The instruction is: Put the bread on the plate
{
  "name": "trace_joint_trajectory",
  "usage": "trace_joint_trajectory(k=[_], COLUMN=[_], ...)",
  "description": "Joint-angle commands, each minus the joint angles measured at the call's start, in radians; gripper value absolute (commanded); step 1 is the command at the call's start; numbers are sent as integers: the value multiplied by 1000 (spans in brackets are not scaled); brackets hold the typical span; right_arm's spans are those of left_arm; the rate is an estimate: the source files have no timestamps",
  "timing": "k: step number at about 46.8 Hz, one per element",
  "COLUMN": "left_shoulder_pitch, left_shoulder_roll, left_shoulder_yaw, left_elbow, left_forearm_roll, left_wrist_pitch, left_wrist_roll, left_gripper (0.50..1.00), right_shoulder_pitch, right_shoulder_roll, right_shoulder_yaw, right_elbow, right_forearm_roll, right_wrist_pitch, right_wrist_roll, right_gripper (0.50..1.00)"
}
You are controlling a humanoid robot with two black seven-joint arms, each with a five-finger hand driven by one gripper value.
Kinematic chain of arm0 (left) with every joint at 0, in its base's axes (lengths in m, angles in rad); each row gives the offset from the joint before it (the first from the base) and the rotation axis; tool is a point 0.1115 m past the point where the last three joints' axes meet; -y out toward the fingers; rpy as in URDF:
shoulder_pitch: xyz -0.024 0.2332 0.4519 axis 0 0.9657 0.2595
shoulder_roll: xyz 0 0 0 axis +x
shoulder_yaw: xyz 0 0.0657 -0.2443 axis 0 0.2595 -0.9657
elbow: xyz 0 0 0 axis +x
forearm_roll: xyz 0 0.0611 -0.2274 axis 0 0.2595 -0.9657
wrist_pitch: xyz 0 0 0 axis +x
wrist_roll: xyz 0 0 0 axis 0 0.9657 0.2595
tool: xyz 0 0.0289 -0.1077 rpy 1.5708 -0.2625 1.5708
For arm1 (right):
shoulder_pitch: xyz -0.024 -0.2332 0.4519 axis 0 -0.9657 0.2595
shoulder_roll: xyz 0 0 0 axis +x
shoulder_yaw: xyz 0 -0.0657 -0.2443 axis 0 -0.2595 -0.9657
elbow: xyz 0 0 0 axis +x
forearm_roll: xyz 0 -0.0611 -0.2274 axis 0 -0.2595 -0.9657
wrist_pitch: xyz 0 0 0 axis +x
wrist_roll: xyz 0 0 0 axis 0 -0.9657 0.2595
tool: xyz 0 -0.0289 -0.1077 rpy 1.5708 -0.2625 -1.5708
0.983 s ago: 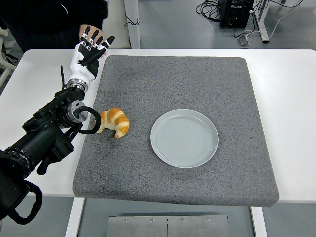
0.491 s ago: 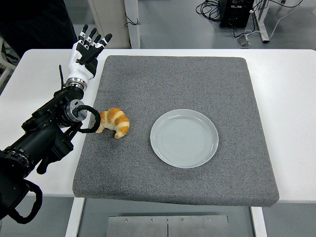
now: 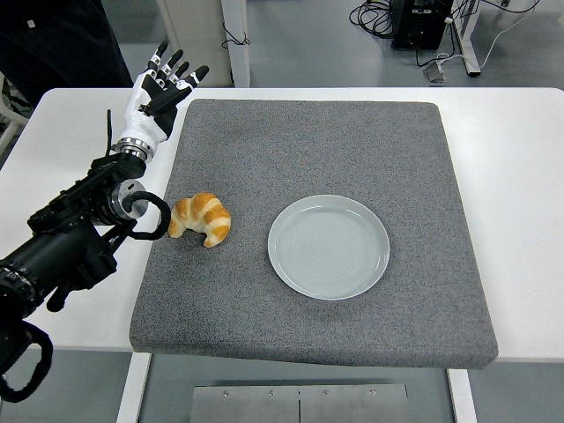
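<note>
A golden croissant [image 3: 202, 218] lies on the grey mat [image 3: 308, 141], left of a pale grey round plate [image 3: 329, 247] that holds nothing. My left hand [image 3: 159, 84] is raised at the mat's far left corner, well beyond the croissant, with its fingers spread and holding nothing. The left forearm [image 3: 79, 229] passes just left of the croissant. The right arm is out of view.
The mat covers most of the white table [image 3: 511, 150]. A person in dark clothing [image 3: 53, 44] stands at the top left behind the table. Cables and equipment lie on the floor at the top right.
My left hand has risen slightly and the arm has drawn a little to the left. The person's hand near my fingers has withdrawn. The croissant and plate have not moved.
</note>
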Motion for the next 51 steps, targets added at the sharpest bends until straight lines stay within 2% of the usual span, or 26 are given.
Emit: trace_joint_trajectory(k=[1, 5, 10, 17, 24, 31, 37, 51], left_shoulder_pitch=[4, 4, -11, -30, -19, -14, -23, -23], left_shoulder_roll=[66, 130, 182, 216, 247, 337, 406, 498], left_shoulder_yaw=[54, 108, 172, 223, 234, 271, 314, 331], left_elbow=[-117, -208, -252, -274, -352, -465, -519, -643], left_forearm_roll=[0, 1, 19, 188, 363, 458, 513, 737], left_wrist_pitch=[9, 29, 51, 63, 144, 146, 144, 143], left_wrist_roll=[-3, -3, -1, 2, 15, 31, 55, 149], left_gripper=[969, 969, 968, 969, 969, 969, 968, 969], right_shoulder_pitch=[0, 0, 0, 0, 0, 0, 0, 0], right_shoulder_roll=[0, 0, 0, 0, 0, 0, 0, 0], right_shoulder_yaw=[0, 0, 0, 0, 0, 0, 0, 0], right_elbow=[0, 0, 0, 0, 0, 0, 0, 0], right_forearm_roll=[0, 0, 0, 0, 0, 0, 0, 0], right_wrist_pitch=[0, 0, 0, 0, 0, 0, 0, 0], right_wrist_roll=[-1, -1, 1, 1, 1, 1, 1, -1], right_gripper=[1000, 1000, 1000, 1000, 1000, 1000, 1000, 1000])
